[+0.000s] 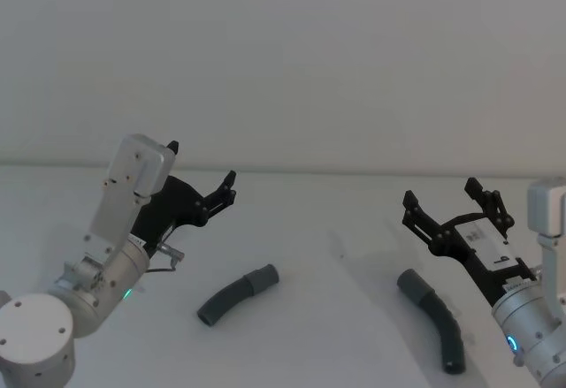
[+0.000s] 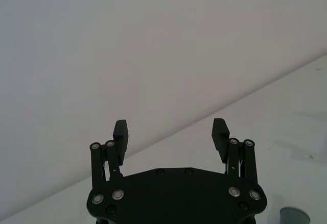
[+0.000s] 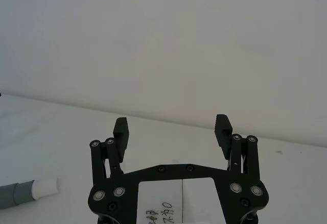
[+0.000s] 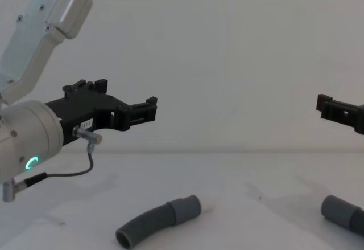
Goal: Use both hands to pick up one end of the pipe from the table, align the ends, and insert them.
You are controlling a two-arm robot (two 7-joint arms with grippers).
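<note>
Two dark-grey ribbed pipe pieces lie on the white table [image 1: 336, 229]. The left piece [image 1: 237, 292] [image 4: 153, 222] has its smooth cuff [image 1: 263, 276] pointing right. The right piece [image 1: 435, 315] has its cuff [image 1: 411, 284] [image 4: 341, 211] pointing left. My left gripper [image 1: 203, 163] [image 2: 171, 127] [image 4: 149, 109] hovers open above and behind the left piece, holding nothing. My right gripper [image 1: 440, 192] [image 3: 172, 123] [image 4: 327, 105] hangs open above the right piece, also holding nothing. In the right wrist view a pipe end [image 3: 15, 193] with a white band [image 3: 47, 187] lies at the edge.
A plain pale wall [image 1: 283, 61] rises behind the table. A grey cuff edge [image 2: 294, 216] peeks in at the corner of the left wrist view. A thin cable [image 4: 85, 167] loops under the left wrist.
</note>
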